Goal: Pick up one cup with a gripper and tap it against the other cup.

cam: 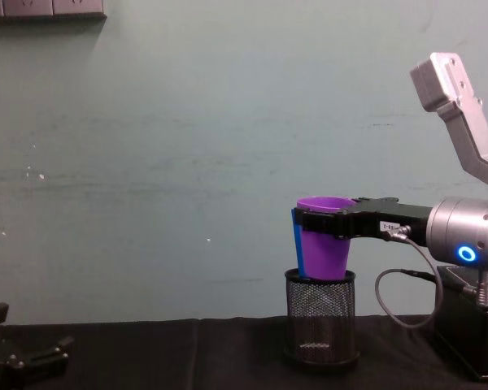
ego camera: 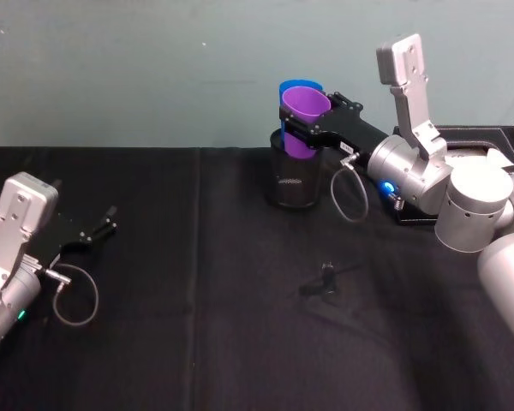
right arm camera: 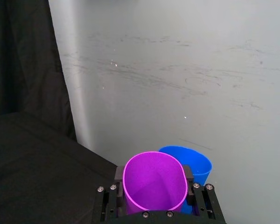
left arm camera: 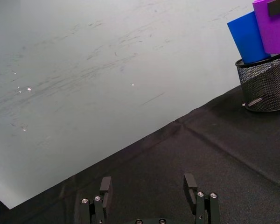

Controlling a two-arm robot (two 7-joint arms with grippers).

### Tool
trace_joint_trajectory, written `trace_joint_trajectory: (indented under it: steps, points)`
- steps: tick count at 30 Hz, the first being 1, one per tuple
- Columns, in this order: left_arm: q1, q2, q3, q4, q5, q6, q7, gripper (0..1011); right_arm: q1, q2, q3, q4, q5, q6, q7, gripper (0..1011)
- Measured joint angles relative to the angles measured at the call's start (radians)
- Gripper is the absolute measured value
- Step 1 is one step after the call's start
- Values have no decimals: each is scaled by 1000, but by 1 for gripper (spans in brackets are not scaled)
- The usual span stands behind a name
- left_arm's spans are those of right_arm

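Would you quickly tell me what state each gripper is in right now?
Left gripper: open, holding nothing, low over the black tablecloth.
Right gripper: shut on the purple cup, right beside the blue cup.

No legible text; one tiny white label [cam: 388, 227] on the right claw [cam: 321, 221], its print unreadable.

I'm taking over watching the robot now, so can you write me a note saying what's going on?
Right gripper: shut on the purple plastic tumbler, upright, base at the rim of the black wire-mesh pen holder.
Left gripper: open, parked low at the left of the black-covered table.
Bright blue plastic tumbler: standing on the holder, just behind the purple one.
Done: purple tumbler picked up, beside the blue one.
Left: the tap; I cannot tell if they touch.
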Motion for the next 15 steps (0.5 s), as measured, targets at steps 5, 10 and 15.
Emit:
trace_joint_trajectory:
  steps: [5, 10, 15]
  points:
    - [0, 0, 0, 0, 0, 0, 0, 1000, 0, 0, 0, 0, 0, 0, 0, 722]
    - [0, 0, 0, 0, 0, 0, 0, 1000, 0, 0, 0, 0, 0, 0, 0, 722]
    - [0, 0, 0, 0, 0, 0, 0, 1000, 0, 0, 0, 0, 0, 0, 0, 722]
